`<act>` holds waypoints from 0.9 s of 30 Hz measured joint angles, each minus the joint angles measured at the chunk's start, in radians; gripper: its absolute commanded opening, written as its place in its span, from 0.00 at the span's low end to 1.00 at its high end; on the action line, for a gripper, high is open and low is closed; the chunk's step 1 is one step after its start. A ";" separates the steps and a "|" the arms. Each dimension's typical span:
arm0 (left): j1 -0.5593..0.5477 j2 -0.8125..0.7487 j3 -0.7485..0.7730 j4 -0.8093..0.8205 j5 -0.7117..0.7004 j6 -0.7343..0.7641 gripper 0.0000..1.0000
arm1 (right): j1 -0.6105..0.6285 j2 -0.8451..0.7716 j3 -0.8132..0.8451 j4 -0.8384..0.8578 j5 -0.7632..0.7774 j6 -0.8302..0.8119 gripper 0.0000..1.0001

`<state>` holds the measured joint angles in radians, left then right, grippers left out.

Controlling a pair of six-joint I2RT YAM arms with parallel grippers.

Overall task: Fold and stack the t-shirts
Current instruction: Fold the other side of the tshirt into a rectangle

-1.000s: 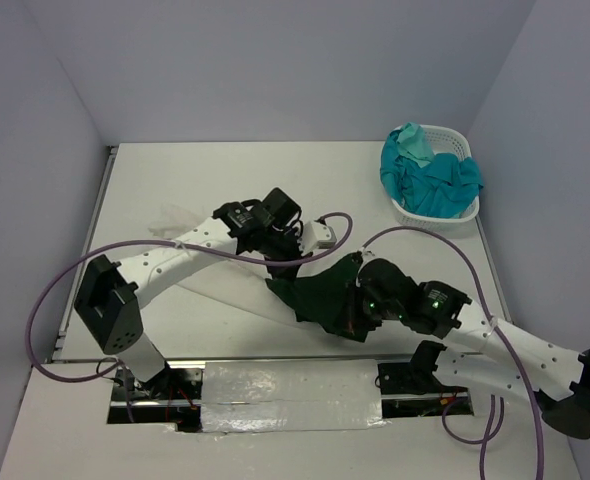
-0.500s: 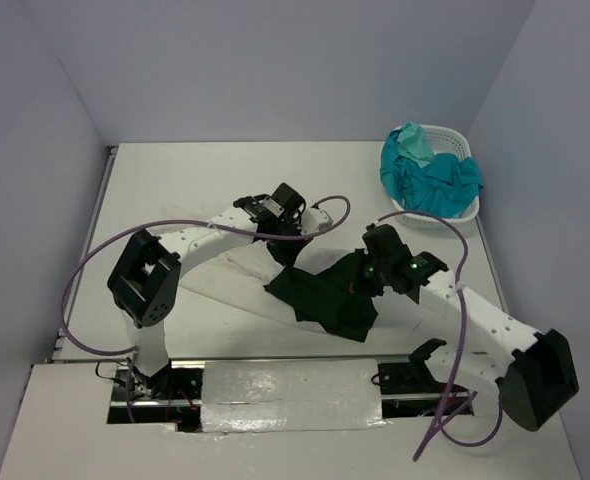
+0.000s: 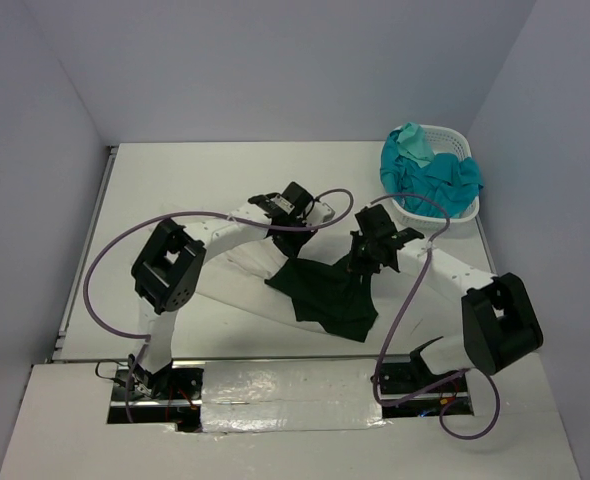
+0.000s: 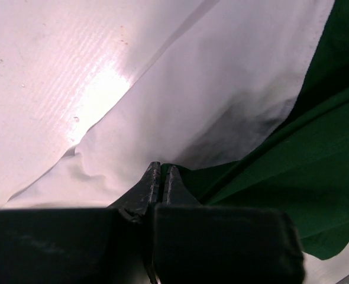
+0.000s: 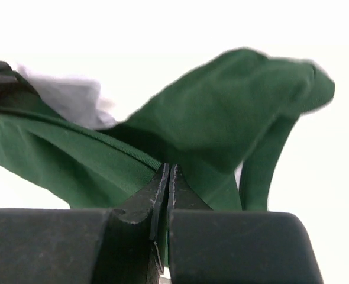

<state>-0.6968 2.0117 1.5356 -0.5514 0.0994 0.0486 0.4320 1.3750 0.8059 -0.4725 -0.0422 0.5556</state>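
Pinched tight on the dark green shirt [image 3: 327, 296] with the left gripper [image 4: 161, 177] and the right gripper [image 5: 167, 177]. Held up partly over a white shirt [image 3: 237, 268] on the table [image 3: 175, 180].

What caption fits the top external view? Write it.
Left arm and right arm, jaws shut, hold the dark green t-shirt over a white t-shirt; teal t-shirts sit in the basket.

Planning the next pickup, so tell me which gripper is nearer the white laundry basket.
Right. The right gripper, jaws shut on the dark green t-shirt, holds the edge on the laundry basket side. The left gripper pinches the opposite edge, farther away, nearer mid-table.
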 measured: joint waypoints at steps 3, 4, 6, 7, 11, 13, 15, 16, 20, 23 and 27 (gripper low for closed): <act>0.001 0.000 0.000 0.006 -0.011 -0.002 0.01 | -0.001 0.054 0.038 0.014 0.006 -0.020 0.00; 0.002 0.000 0.000 0.005 -0.017 -0.002 0.06 | -0.003 0.076 0.049 0.016 0.012 -0.026 0.17; 0.003 0.000 0.000 0.007 -0.022 -0.001 0.41 | -0.005 0.111 0.064 0.017 0.024 -0.029 0.39; 0.003 0.000 0.000 0.006 -0.025 0.001 0.50 | -0.006 0.132 0.070 0.016 0.032 -0.039 0.46; 0.018 0.002 0.021 -0.013 -0.041 0.003 0.75 | -0.021 0.187 0.120 -0.020 0.061 -0.077 0.72; 0.035 0.003 0.071 -0.047 -0.046 0.005 0.78 | -0.037 0.196 0.184 -0.063 0.078 -0.092 0.76; 0.067 0.003 0.152 -0.076 -0.052 0.007 0.79 | -0.055 0.198 0.272 -0.101 0.093 -0.103 0.78; 0.085 0.003 0.191 -0.085 -0.054 0.008 0.80 | -0.065 0.193 0.320 -0.116 0.100 -0.105 0.81; 0.206 -0.029 0.274 -0.095 -0.050 0.031 0.79 | -0.086 0.106 0.359 -0.154 0.091 -0.084 0.82; 0.373 -0.114 0.198 -0.102 -0.047 0.062 0.81 | -0.091 -0.048 0.249 -0.177 0.037 -0.039 0.82; 0.665 -0.214 0.019 -0.085 -0.062 0.108 0.87 | -0.091 -0.248 -0.003 -0.212 -0.042 0.058 0.82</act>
<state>-0.0319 1.7981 1.5551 -0.6365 0.0372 0.1570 0.3412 1.1267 0.8024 -0.6842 -0.0841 0.6140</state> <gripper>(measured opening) 0.848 0.818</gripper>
